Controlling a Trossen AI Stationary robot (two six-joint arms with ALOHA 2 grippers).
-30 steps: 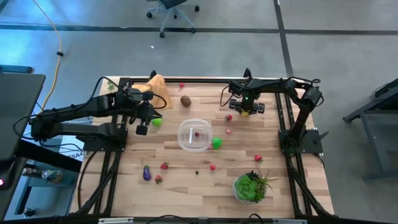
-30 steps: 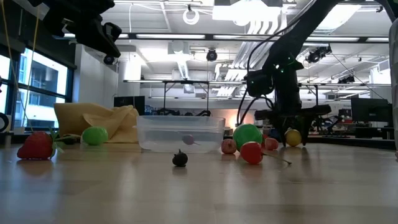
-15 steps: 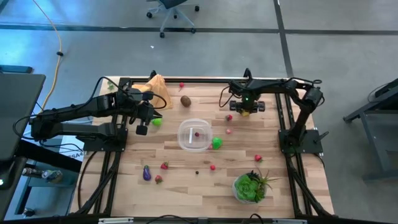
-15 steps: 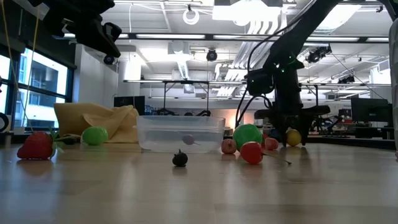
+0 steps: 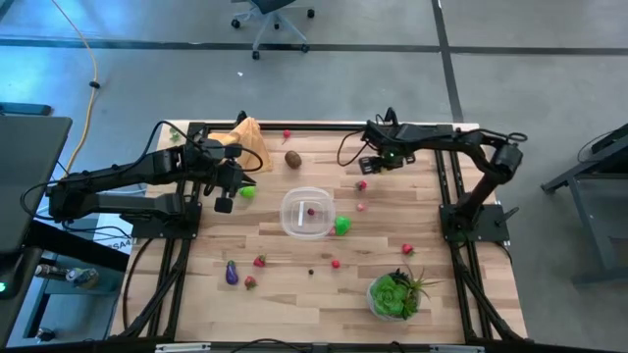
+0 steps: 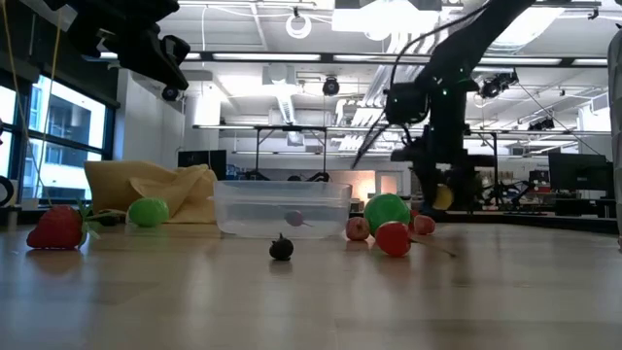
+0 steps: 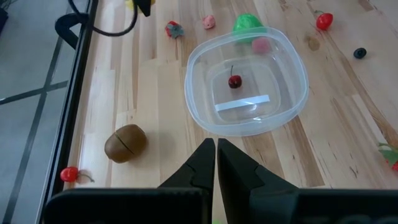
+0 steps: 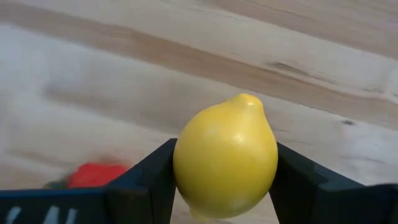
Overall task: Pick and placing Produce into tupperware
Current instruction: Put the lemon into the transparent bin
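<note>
A yellow lemon point(image 8: 225, 155) sits clamped between the right gripper's point(image 5: 381, 162) fingers, raised off the wood beyond the clear tupperware point(image 5: 307, 212), while the closed left gripper point(image 5: 225, 204) hangs beside it.

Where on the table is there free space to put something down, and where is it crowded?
Bare wood lies between the eggplant and the leafy plant along the near edge, and between the container and the left gripper. It is crowded right of the container: lime, small berries, and the right gripper holding the lemon.
</note>
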